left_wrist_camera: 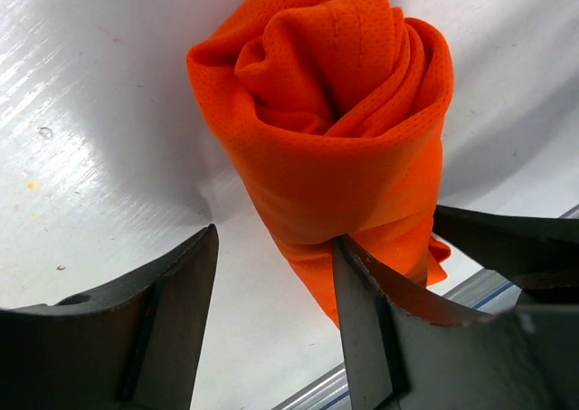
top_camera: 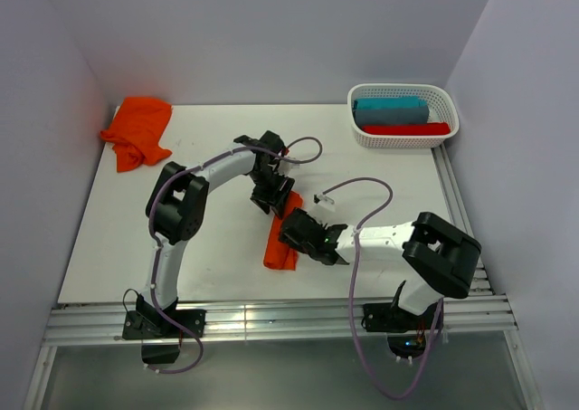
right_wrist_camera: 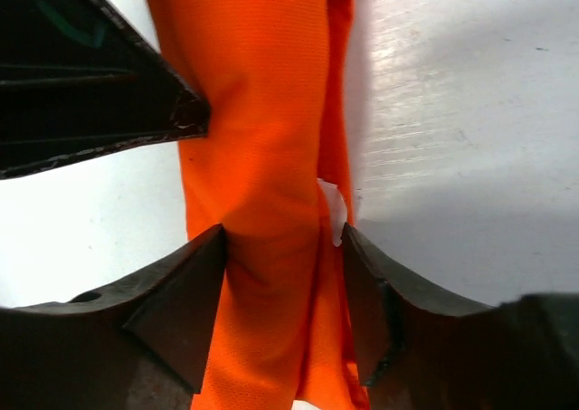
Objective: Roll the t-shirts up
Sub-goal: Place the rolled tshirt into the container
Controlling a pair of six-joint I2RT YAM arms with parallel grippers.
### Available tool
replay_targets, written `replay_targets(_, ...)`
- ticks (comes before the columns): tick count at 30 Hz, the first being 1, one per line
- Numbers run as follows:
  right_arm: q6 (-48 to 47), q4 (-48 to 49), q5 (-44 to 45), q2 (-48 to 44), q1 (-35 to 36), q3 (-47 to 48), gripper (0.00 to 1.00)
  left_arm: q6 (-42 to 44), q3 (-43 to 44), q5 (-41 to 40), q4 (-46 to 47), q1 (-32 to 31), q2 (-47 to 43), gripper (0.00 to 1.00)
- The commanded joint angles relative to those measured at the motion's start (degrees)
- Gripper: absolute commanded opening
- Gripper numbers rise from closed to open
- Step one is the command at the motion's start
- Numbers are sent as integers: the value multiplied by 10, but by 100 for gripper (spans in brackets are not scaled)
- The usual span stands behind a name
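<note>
Orange rolled t-shirt (left_wrist_camera: 344,111) bracketed at the far end and the middle by two slackened grippers, mid-table.

Placement at the far end and the middle is judged to be meant to keep the roll from springing loose. The far end is faced by the left gripper (left_wrist_camera: 276,247), whose jaws are spread, with only one finger against the cloth and bare table (top_camera: 380,175) seen in the gap. The middle is straddled by the right gripper (right_wrist_camera: 285,238), also spread, with one finger touching the fabric and a sliver of table seen beside the other. The roll is seen as a tight spiral of thin mesh fabric, slightly flattened, with a loose flap along one side. A second t-shirt (top_camera: 137,129) is left crumpled in the far left corner, well apart from the basket (top_camera: 398,140).
</note>
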Motion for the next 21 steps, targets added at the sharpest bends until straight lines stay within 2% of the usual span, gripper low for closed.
replay_targets(1, -8, -87, 7, -7, -8, 15, 64, -7, -10, -73, 32, -4, 12, 57)
replay_targets(2, -7, -88, 9, -11, -8, 17, 68, -8, -10, -77, 29, -3, 13, 57)
replay_targets(6, -11, -71, -2, -34, -16, 4, 74, -6, -11, -84, 25, -7, 19, 57)
replay_targets(13, -29, 36, -29, -52, -45, -47, 75, -6, -3, -91, 18, -14, 24, 57)
replay_targets(21, -91, 71, -27, -75, -48, -41, 77, -5, 15, -100, 6, -19, 38, 57)
